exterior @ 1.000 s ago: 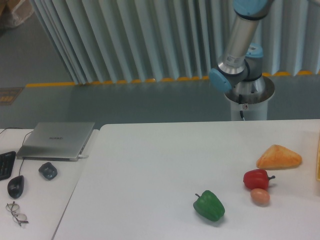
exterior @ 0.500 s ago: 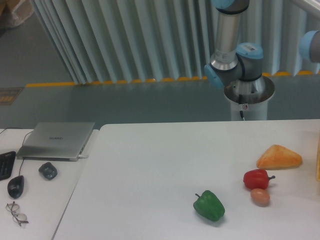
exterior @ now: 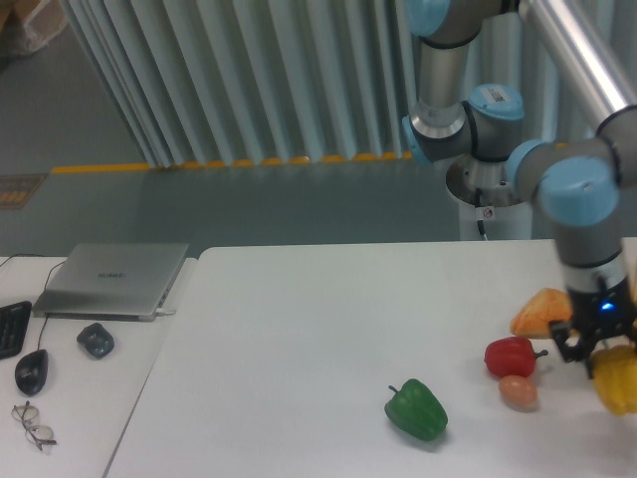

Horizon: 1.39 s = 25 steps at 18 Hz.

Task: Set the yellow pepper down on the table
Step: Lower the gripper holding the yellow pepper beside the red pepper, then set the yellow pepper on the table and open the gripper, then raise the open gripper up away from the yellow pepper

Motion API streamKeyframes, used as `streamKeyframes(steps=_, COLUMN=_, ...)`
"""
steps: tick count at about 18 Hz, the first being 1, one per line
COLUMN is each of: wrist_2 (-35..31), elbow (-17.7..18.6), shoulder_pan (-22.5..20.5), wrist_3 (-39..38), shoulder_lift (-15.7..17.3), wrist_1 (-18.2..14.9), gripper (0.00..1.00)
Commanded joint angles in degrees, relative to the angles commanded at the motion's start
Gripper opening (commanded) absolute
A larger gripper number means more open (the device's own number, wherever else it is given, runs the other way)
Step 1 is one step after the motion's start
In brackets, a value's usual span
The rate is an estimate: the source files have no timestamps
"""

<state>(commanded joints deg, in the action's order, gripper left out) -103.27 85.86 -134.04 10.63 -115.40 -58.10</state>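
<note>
The yellow pepper hangs at the far right, held in my gripper, which is shut on its top. It is well above the white table, near the right edge of the view. The pepper is partly cut off by the frame edge. My arm comes down from the upper right.
A red pepper, a small orange-brown round item and an orange wedge-shaped item lie just left of my gripper. A green pepper lies at front centre. A laptop, mouse and glasses are on the left desk.
My arm has swung into view from the upper right, bringing the gripper with the yellow pepper high over the table, right of the red pepper. Earlier only the arm's base and upper link showed.
</note>
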Motion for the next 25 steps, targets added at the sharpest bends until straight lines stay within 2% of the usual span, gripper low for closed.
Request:
streamKeyframes(steps=3, wrist_2=0.4, elbow=3.0, shoulder_pan=1.2, wrist_3=0.8, shoulder_lift=1.1, wrist_1=0.0, gripper=0.34)
streamKeyframes(steps=13, wrist_2=0.4, elbow=2.6, shoulder_pan=1.2, wrist_3=0.9, shoulder_lift=0.1, wrist_1=0.6, gripper=0.46)
streamKeyframes(steps=14, wrist_2=0.4, elbow=2.5, shoulder_pan=1.2, wrist_3=0.9, shoulder_lift=-0.2, wrist_1=0.7, gripper=0.53)
streamKeyframes(steps=15, wrist_2=0.4, elbow=2.4, shoulder_pan=1.2, wrist_3=0.9, shoulder_lift=-0.3, wrist_1=0.8, gripper=0.67)
streamKeyframes(steps=16, wrist_2=0.4, elbow=2.3, shoulder_pan=1.2, wrist_3=0.8, shoulder_lift=-0.4, wrist_1=0.9, gripper=0.72)
streamKeyframes(steps=18, wrist_2=0.4, elbow=2.3, shoulder_pan=1.2, wrist_3=0.9, shoulder_lift=-0.3, wrist_1=0.9, gripper=0.73)
streamKeyframes(steps=19, wrist_2=0.4, elbow=2.2, shoulder_pan=1.2, wrist_3=0.8, shoulder_lift=-0.3, wrist_1=0.9, gripper=0.77)
streamKeyframes(steps=20, wrist_2=0.4, elbow=2.2, shoulder_pan=1.2, wrist_3=0.8, shoulder_lift=-0.4, wrist_1=0.9, gripper=0.90)
streamKeyframes(steps=21, wrist_2=0.5, elbow=2.2, shoulder_pan=1.2, wrist_3=0.8, shoulder_lift=-0.3, wrist_1=0.9, gripper=0.96)
streamKeyframes(steps=22, wrist_2=0.4, elbow=2.2, shoulder_pan=1.2, wrist_3=0.8, shoulder_lift=-0.3, wrist_1=0.9, gripper=1.00)
streamKeyframes(steps=25, wrist_2=0.7, elbow=2.1, shoulder_pan=1.2, wrist_3=1.0, shoulder_lift=0.1, wrist_1=1.0, gripper=1.00)
